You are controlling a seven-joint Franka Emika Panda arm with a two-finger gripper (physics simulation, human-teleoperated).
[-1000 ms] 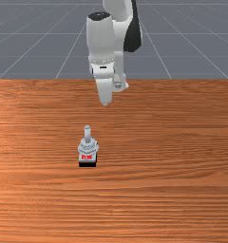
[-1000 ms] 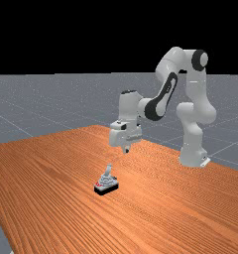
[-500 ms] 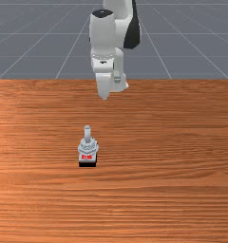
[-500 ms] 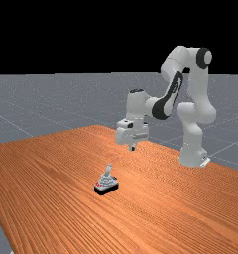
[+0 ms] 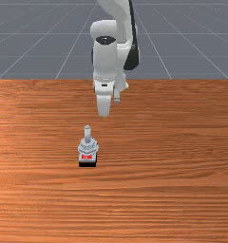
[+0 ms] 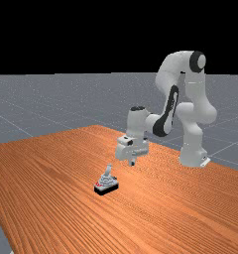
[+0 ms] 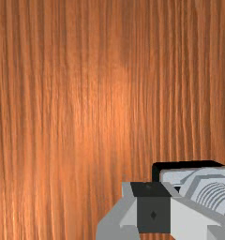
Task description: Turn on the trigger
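One arm (image 6: 165,121) reaches in from the far view's right, its whole length showing. Its gripper (image 6: 132,162) hangs above the table (image 6: 51,198), well apart from the trigger (image 6: 107,182), with the tip small and dark under the wide hand. The trigger stands on its black base (image 6: 106,189), set in from the table's edges, with wood on all sides of it; its stick (image 6: 109,169) tilts a little toward the far view's right. Red marks (image 6: 98,184) on its side are too small to read.

In the front view, the arm's upper part is cut off by the top edge, and its foot is partly hidden behind the hand. The fingertips are hard to make out at the hand's lower end. The trigger sits left of the middle, nearer the camera than the hand and a bit to the front view's left of it, with a gap of wood between them. The stick points toward the arm's side of the table.

The wrist view has the gripper (image 7: 153,206) closed, its fingers together and holding nothing. Just beside them lies the trigger, partly covered by a finger and cut off by the picture's edge; its ridged collar and a stretch of black base can be seen.
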